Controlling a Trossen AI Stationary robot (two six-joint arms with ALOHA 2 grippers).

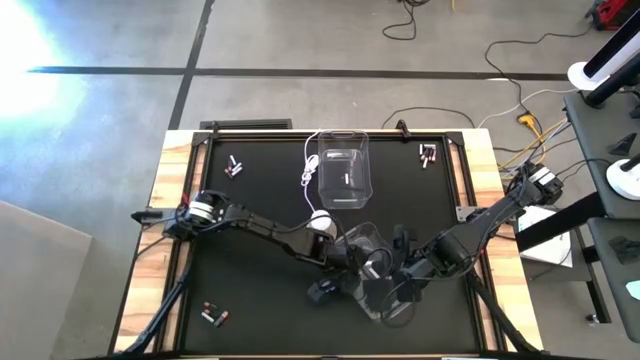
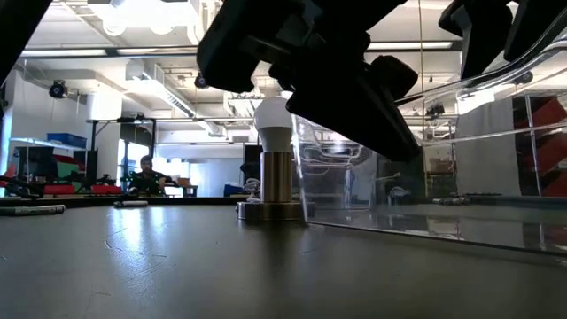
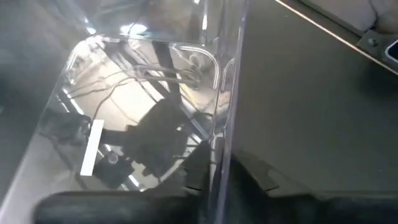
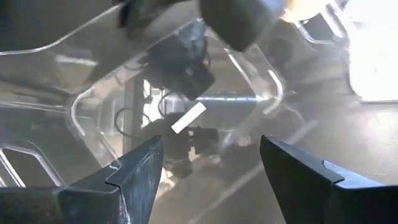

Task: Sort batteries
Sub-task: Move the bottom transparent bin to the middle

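A clear plastic bin (image 1: 378, 245) sits tipped near the table's near edge, between both arms. My left gripper (image 1: 350, 262) reaches in from the left and is shut on the bin's wall. My right gripper (image 4: 211, 168) is open and comes from the right, its fingers spread in front of the bin (image 4: 186, 93); whether they touch it I cannot tell. A second clear bin (image 1: 345, 170) stands upright farther back. Small batteries lie in groups at the far left (image 1: 233, 165), far right (image 1: 428, 153) and near left (image 1: 213, 315) of the mat. My left gripper (image 3: 227, 177) has the clear bin by an upright wall edge (image 3: 225, 124), which runs between its two fingers, one finger (image 3: 202, 168) behind the clear wall and one (image 3: 261, 174) outside. The bin is tilted, its lower edge (image 2: 425, 232) on the table.
A white cable (image 1: 308, 175) with a round white-topped base (image 1: 320, 222) stands just left of the held bin, close to my left arm. The mat is bordered by a black frame (image 1: 170, 200). Open mat lies at the left and far right.
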